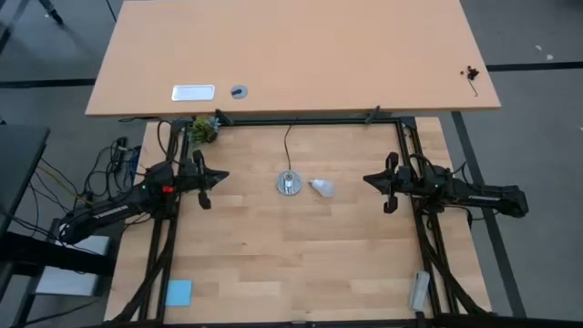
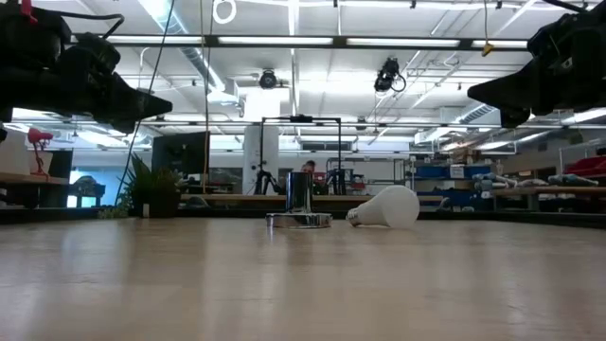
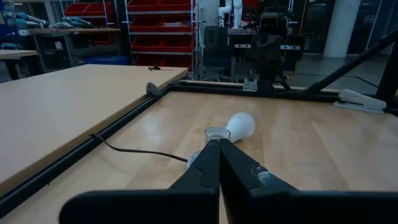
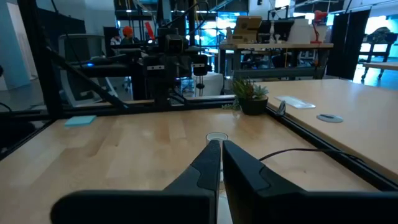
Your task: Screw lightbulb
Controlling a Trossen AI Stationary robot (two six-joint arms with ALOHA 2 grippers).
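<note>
**Both grippers closed and empty; lightbulb lying loose beside socket**

Left gripper (image 1: pixel 206 181): raised above the left side of the table, fingers pressed together, holding nothing and touching nothing. Its wrist view shows the two dark fingers (image 3: pixel 208 165) meeting at the tips, aimed toward the centre of the table.

Right gripper (image 1: pixel 386 185): raised above the right side of the table, fingers likewise together, holding nothing. In the low view both arms hang clear of the surface.

Lightbulb (image 1: pixel 322 188): lies on its side at mid-table, between the two grippers, just right of the socket (image 1: pixel 289 183), screw end pointing toward it. Whether bulb and socket touch cannot be confirmed. A black cord (image 1: pixel 287 146) runs from the socket to the far edge.

Surface: a light wooden table (image 1: pixel 301 264) inside a black frame. A blue pad (image 1: pixel 178 292) lies at the near left corner, a small potted plant (image 1: pixel 204 129) at the far left corner, a pale stapler-like item (image 1: pixel 419 290) at the near right. A second, plain tabletop (image 1: pixel 301 55) adjoins the far side, carrying a white label (image 1: pixel 193 92) and a round grommet (image 1: pixel 239 91).

Room: a workshop with ceiling strip lights, shelving and red storage bins.

Obscured: in the right wrist view the bulb is hidden behind that arm's own fingers; only the socket rim (image 4: pixel 216 136) shows.
</note>
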